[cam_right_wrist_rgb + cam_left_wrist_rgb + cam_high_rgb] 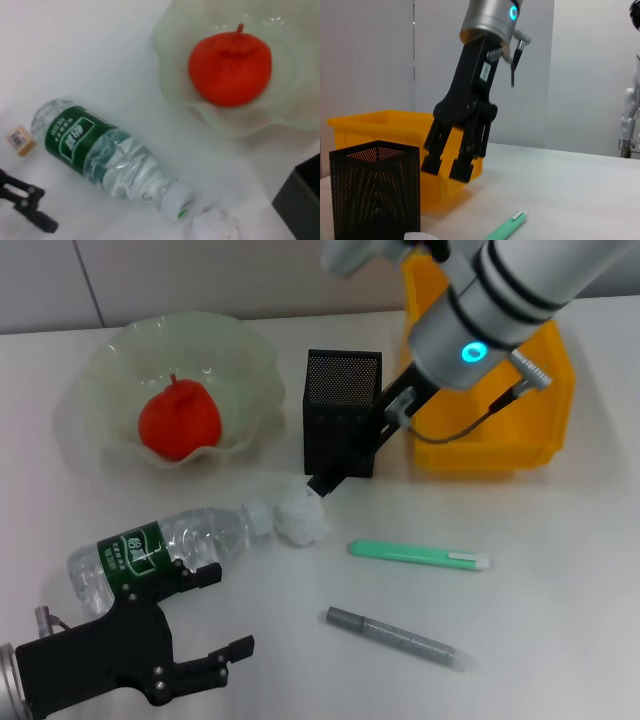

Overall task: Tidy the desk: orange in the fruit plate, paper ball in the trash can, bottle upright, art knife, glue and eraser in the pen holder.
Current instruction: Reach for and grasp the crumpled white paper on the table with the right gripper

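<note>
The orange point(178, 420) lies in the pale-green fruit plate point(250, 360). On its side near the table's front left lies the bottle point(170, 550), its white cap toward the paper ball point(302, 517). My right gripper point(325, 483) hangs open just above the paper ball, beside the black mesh pen holder point(340, 415); the left wrist view shows its fingers point(461, 170) apart and empty. My left gripper point(222, 612) is open near the bottle's base. The green art knife point(420, 555) and the grey glue stick point(395, 637) lie flat on the table. The tan eraser point(20, 140) sits beside the bottle's base.
The yellow trash can point(490, 455) stands behind my right arm, to the right of the pen holder. The pen holder's wall is close against the right gripper's fingers.
</note>
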`<state>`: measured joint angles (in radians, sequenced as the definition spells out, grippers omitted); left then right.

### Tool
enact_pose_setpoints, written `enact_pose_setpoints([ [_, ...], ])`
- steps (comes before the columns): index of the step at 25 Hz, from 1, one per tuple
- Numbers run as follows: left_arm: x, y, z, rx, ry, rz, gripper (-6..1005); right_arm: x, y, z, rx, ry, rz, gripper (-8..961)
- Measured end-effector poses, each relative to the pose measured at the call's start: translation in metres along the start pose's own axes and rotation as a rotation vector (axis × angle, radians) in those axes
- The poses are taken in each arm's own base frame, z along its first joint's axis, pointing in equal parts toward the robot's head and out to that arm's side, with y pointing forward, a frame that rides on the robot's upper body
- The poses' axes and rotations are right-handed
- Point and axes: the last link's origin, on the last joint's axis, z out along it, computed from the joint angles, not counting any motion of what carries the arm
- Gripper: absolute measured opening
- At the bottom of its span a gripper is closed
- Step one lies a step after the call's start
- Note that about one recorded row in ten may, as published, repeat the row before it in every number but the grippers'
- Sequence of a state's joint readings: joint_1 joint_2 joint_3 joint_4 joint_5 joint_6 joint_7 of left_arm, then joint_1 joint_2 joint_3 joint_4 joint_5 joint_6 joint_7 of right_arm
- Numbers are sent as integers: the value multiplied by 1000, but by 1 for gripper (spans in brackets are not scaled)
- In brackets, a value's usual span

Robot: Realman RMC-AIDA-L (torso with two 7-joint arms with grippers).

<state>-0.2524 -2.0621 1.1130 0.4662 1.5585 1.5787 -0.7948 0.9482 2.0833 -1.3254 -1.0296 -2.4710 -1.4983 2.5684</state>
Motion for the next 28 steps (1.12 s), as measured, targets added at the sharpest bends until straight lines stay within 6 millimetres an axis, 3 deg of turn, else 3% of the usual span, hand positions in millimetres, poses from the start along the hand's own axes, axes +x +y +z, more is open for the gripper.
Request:
enact_pose_setpoints([
  [20, 0, -2, 3, -2, -6, 9, 828, 8, 6, 49, 30, 40, -43, 789],
  [28, 0, -1, 4, -14, -11, 9, 828, 7, 10, 60, 24, 28, -65, 789],
])
